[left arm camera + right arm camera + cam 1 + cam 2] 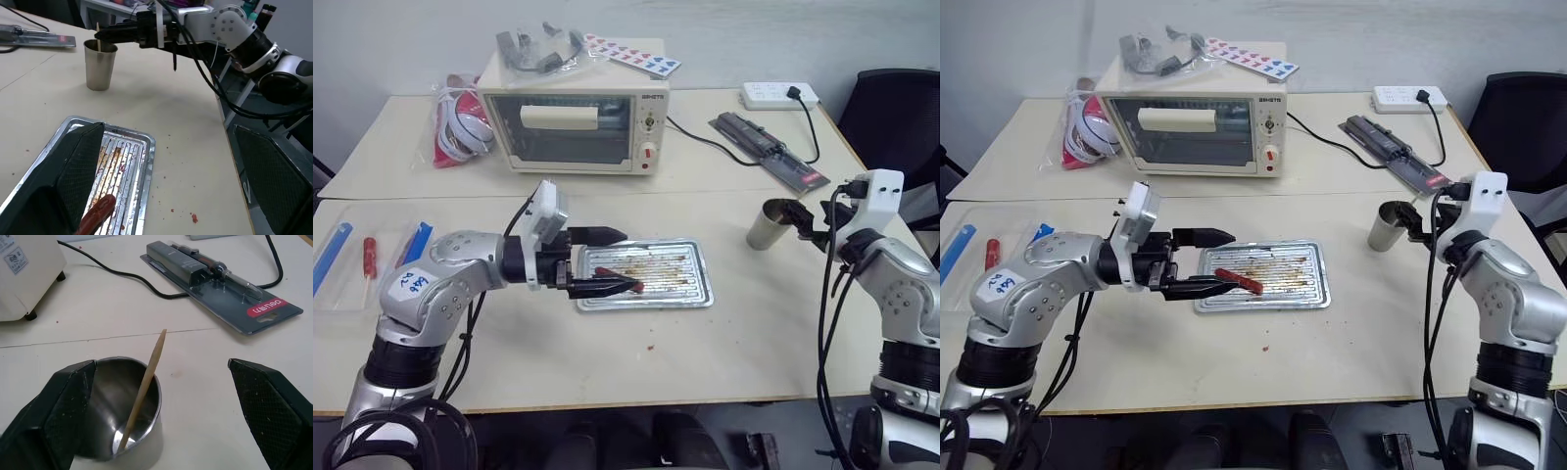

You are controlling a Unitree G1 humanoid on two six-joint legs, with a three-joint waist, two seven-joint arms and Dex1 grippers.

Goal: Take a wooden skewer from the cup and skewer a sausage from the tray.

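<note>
The silver tray (pixel 690 294) lies in the middle of the table with a small reddish-brown sausage (pixel 1239 281) near its left end. My left gripper (pixel 612 260) reaches in level from the left, open over that end of the tray. The sausage (pixel 95 215) lies just past its near finger. The metal cup (pixel 767 225) stands to the right of the tray, with one wooden skewer (pixel 144 387) leaning inside, its tip above the rim. My right gripper (pixel 161 364) is open at the cup (pixel 129 396), with the skewer between its fingers, nearer one of them.
A cream toaster oven (pixel 573 117) stands at the back, its cord running right. A packaged tool (pixel 769 147) and a white power strip (pixel 778 95) lie at the back right. A clear plastic tray (pixel 362 259) with red and blue sticks sits at the far left. A black chair (pixel 901 108) stands on the right.
</note>
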